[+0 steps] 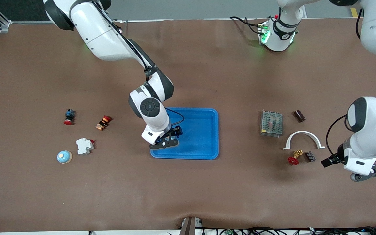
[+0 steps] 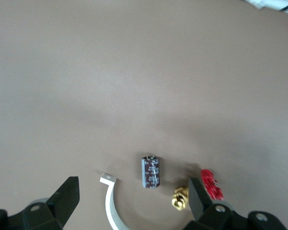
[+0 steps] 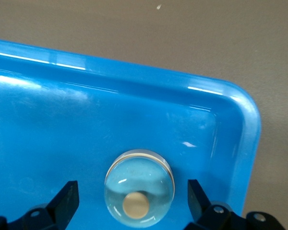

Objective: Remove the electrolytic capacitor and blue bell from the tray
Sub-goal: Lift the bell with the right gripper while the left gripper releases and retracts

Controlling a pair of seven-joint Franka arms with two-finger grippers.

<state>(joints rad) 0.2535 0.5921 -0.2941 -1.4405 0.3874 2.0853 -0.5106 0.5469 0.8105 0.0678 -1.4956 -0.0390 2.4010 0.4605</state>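
Note:
A dark capacitor (image 2: 151, 171) with printed markings lies on its side on the brown table, between one end of the white arc bracket (image 2: 110, 203) and the brass valve (image 2: 180, 197). In the front view the capacitor (image 1: 310, 156) is at the left arm's end. My left gripper (image 2: 133, 182) (image 1: 330, 161) is open above it, touching nothing. A pale blue dome bell (image 3: 139, 188) with a beige button sits in a corner of the blue tray (image 3: 247, 143). My right gripper (image 3: 132, 184) is open, its fingers either side of the bell and apart from it. In the front view the right gripper (image 1: 174, 133) hides the bell in the tray (image 1: 207, 112).
A metal mesh box (image 1: 272, 123) and a dark brown cylinder (image 1: 299, 116) lie farther from the front camera than the arc bracket (image 1: 304, 134). The valve (image 1: 294, 159) has a red handle. Two red push buttons (image 1: 69, 117) (image 1: 103, 122), a white breaker (image 1: 84, 146) and another blue dome (image 1: 64, 157) lie at the right arm's end.

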